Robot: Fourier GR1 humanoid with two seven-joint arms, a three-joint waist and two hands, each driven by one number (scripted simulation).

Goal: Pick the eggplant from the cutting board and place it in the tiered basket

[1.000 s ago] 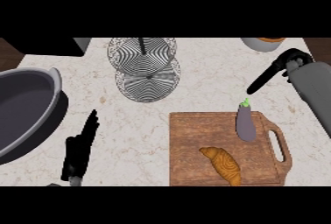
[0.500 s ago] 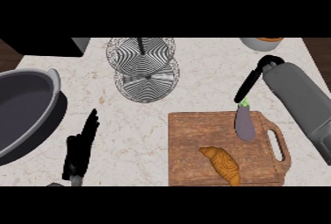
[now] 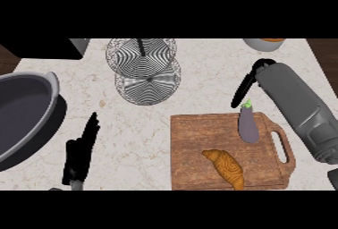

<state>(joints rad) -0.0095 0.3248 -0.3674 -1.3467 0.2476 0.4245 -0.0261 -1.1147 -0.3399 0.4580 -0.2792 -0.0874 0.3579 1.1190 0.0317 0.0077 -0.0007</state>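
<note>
We see the eggplant lying on the cutting board, upper right part, stem up; croissant below it. Our right hand hangs w/ fingers straight, tips just above the stem, not gripping. Left hand rests open on the tabletop. Tiered basket well apart, upper centre.

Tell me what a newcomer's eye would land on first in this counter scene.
First the wooden cutting board at lower right, with a purple eggplant near its top edge and a croissant below it. Next the right hand, fingers straight, pointing down at the eggplant's stem. Then the wire tiered basket at top centre.
</note>
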